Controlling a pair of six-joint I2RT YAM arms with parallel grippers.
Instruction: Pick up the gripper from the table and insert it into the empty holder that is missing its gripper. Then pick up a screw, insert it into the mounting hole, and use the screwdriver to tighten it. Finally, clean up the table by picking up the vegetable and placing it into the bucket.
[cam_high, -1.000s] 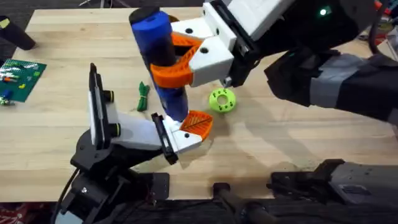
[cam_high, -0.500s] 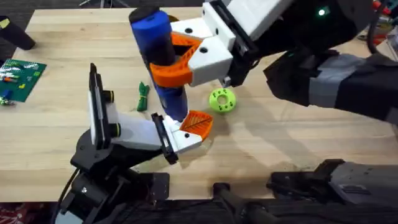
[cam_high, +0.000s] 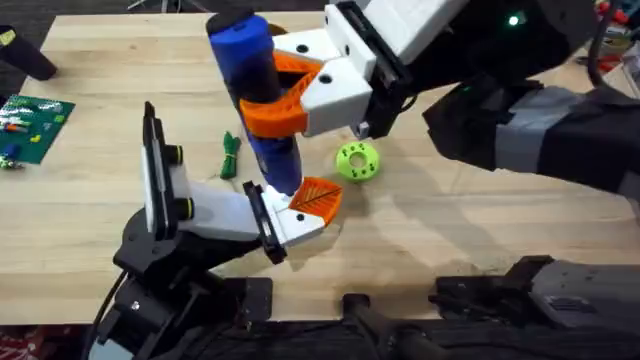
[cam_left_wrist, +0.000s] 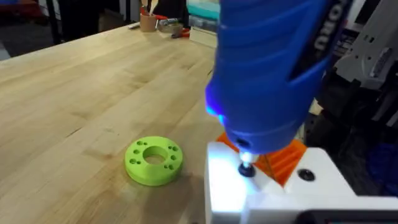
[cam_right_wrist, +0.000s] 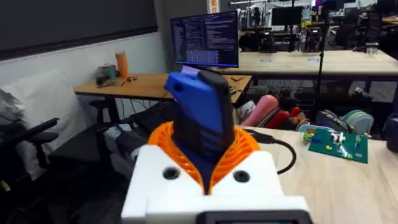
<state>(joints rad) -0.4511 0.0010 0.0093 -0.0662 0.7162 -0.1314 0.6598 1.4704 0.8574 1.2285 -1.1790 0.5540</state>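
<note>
My right gripper (cam_high: 272, 100), with orange curved jaws, is shut on the blue screwdriver (cam_high: 255, 85), which it holds nearly upright. The screwdriver's tip (cam_left_wrist: 245, 163) rests on a screw (cam_left_wrist: 247, 170) in the white holder (cam_high: 300, 226) at the end of my left arm. The ribbed orange gripper (cam_high: 318, 198) sits in that holder and also appears as orange ribbing (cam_left_wrist: 285, 160) in the left wrist view. The green vegetable (cam_high: 230, 156) lies on the table left of the screwdriver. The bucket is hidden.
A lime-green disc with holes (cam_high: 357, 162) lies on the wooden table (cam_high: 480, 230) just right of the holder. A green toy-brick baseplate (cam_high: 30, 125) sits at the table's left edge. The right arm spans the upper right.
</note>
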